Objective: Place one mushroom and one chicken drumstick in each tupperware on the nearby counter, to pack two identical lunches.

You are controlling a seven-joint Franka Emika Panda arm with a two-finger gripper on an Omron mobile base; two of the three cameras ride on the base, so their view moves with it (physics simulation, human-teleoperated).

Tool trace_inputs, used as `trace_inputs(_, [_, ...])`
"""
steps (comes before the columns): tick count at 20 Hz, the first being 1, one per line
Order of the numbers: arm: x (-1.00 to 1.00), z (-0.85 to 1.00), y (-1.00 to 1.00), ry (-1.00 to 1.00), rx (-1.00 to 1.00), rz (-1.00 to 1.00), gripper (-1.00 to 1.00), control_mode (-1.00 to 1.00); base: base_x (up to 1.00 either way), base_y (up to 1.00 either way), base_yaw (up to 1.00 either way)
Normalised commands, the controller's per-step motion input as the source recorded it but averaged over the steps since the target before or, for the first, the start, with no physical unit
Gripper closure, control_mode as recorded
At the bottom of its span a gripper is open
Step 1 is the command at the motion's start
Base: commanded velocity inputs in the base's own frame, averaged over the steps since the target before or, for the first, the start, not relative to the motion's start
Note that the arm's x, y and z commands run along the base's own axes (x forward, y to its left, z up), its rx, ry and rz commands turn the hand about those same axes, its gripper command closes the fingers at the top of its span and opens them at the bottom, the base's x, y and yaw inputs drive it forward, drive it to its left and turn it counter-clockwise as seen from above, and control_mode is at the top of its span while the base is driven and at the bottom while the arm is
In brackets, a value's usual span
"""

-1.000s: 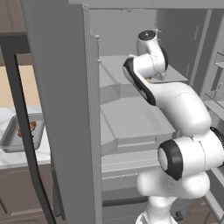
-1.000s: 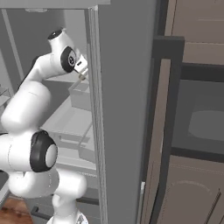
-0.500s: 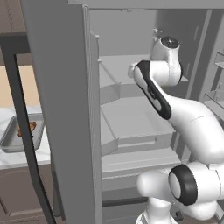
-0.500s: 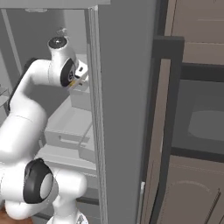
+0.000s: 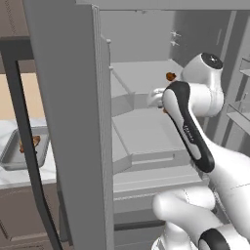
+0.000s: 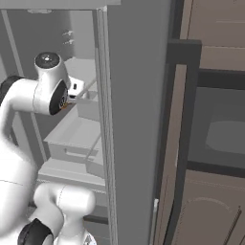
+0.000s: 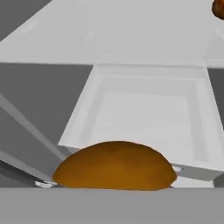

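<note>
My gripper [image 5: 155,99] is inside the open fridge, above a white drawer [image 7: 148,109], and is shut on an orange-brown mushroom. That piece lies across the bottom of the hand view. A reddish-brown drumstick [image 5: 170,76] lies on the upper shelf behind the hand, and it appears again at a corner of the hand view [image 7: 218,8]. A grey tupperware [image 5: 10,157] sits on the white counter [image 5: 14,178] at the far left, with a brown piece [image 5: 30,143] in it. The mushroom is in view.
The grey fridge door [image 5: 63,122] stands open between the arm and the counter. Door racks [image 5: 239,112] line the right side. A dark built-in oven [image 6: 215,134] and brown cabinets [image 6: 210,210] stand right of the fridge.
The arm's wrist has swung right and a little lower inside the fridge, and the hand has turned. The grip on the mushroom has stayed.
</note>
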Motion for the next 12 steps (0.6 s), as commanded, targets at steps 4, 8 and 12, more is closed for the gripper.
trace_inputs(4, [-0.88, -0.02, 0.03, -0.05, -0.03, 0.22, 1.00, -1.00, 0.00, 0.00, 0.00])
trace_inputs(8, [-0.67, 0.00, 0.13, 0.01, -0.11, 0.02, 1.00, -1.00, 0.00, 0.00, 0.00])
trace_inputs(12, [-0.67, -0.03, 0.00, 0.00, -0.09, 0.00, 1.00, -1.00, 0.00, 0.00, 0.00])
